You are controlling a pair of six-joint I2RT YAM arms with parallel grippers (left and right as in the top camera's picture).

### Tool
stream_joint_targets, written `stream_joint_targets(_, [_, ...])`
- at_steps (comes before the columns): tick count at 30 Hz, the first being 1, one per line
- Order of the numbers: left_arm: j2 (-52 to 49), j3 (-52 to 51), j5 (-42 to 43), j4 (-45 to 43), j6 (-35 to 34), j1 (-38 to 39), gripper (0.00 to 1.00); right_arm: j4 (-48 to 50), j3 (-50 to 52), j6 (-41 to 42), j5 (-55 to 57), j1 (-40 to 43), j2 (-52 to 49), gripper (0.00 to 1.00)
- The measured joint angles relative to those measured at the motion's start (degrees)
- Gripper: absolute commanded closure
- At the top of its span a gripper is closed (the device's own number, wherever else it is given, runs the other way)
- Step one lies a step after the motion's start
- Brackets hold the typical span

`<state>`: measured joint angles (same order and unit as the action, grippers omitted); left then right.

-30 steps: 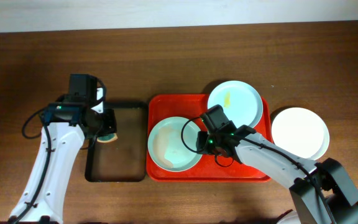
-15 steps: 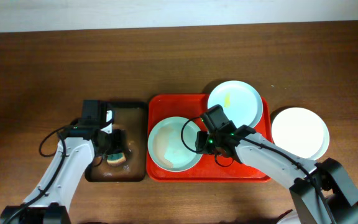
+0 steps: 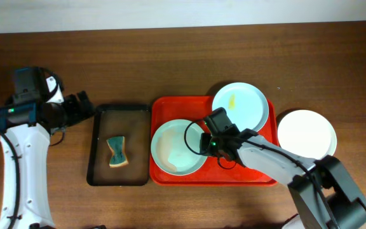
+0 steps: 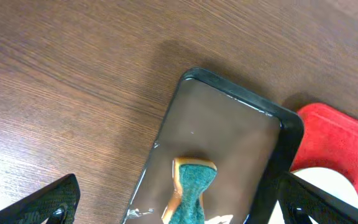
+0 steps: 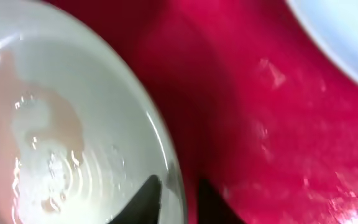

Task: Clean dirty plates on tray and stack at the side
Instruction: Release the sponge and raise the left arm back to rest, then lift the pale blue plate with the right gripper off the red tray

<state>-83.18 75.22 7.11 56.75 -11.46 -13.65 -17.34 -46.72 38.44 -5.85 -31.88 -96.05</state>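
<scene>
The right gripper (image 5: 176, 190) pinches the rim of the wet plate (image 3: 170, 149) on the red tray (image 3: 234, 179); lift it slowly and flat, then set it on the clean plate (image 3: 307, 135) beside the tray; the left gripper (image 3: 81, 105) is wide open, holding nothing.

Dark wooden table (image 3: 183, 57), pale wall (image 3: 170, 13)

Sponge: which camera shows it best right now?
Overhead: the whole sponge shows, lying in the black tray. Left wrist is closer, but the frame edge cuts off its lower end. Right wrist shows none of it.
</scene>
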Motion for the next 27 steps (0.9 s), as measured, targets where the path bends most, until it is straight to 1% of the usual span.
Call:
stream_joint_targets(1, [0.0,0.0,0.0,0.0,-0.2,0.0,0.01,0.5,-0.1,0.2,0.0,0.0,-0.4,0.96])
stream_joint_targets(11, [0.0,0.0,0.0,0.0,-0.4,0.0,0.01,-0.1,-0.6,0.1,-0.5,0.1,-0.7,0.96])
stream_joint_targets(16, [0.0,0.0,0.0,0.0,-0.4,0.0,0.01,-11.9,-4.4,0.3,-2.5,0.1,0.4,0.96])
stream_joint_targets(20, [0.0,0.0,0.0,0.0,-0.4,0.0,0.01,-23.8,-12.5,0.1,-2.7,0.8,1.7,0.96])
stream_joint_targets(22, [0.0,0.0,0.0,0.1,-0.4,0.0,0.01,-28.3,-17.0,0.1,-2.6,1.7,1.9,0.96])
stream_joint_targets(25, [0.0,0.0,0.0,0.0,-0.4,0.0,0.01,-32.5,-23.3,0.1,-2.7,1.8,1.9,0.96])
stream_joint_targets(27, [0.0,0.0,0.0,0.0,-0.4,0.0,0.01,-33.2,-27.2,0.5,-2.6,1.8,2.0,0.96])
